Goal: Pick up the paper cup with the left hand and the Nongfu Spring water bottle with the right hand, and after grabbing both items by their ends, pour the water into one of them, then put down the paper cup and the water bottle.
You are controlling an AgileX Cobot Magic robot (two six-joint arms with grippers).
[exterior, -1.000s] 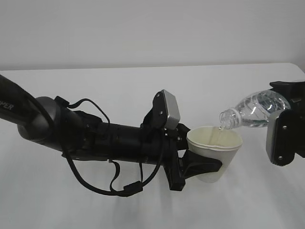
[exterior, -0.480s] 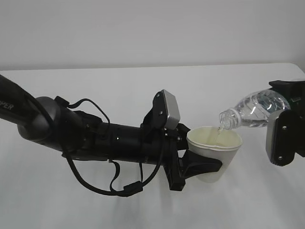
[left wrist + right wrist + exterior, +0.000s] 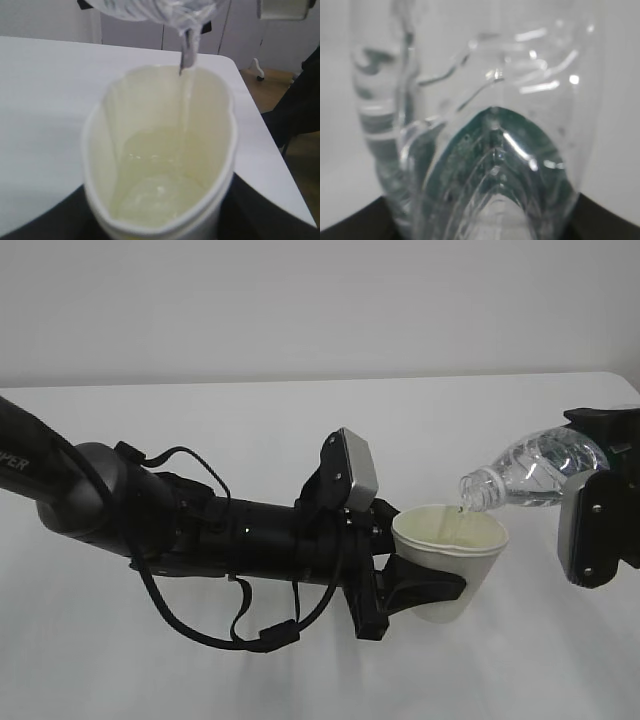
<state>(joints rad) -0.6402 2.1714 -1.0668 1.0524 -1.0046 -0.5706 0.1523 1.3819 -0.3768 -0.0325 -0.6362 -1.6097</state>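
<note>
held the paper cup (image 3: 450, 565) upright above the table (image 3: 250, 420), clamped low around its squeezed wall by the left hand (image 3: 420, 585). gripped the water bottle (image 3: 525, 475) by its base in the right hand (image 3: 600, 510), tipped neck-down just over the rim, thin stream (image 3: 187, 95) falling inside. best done by keeping tilt gentle, mouth centred over the cup, and cup level without squeezing harder.

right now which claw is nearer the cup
Left. The left claw is clamped around the cup; the right claw holds the bottle off to the cup's right, only the neck above its rim.
</note>
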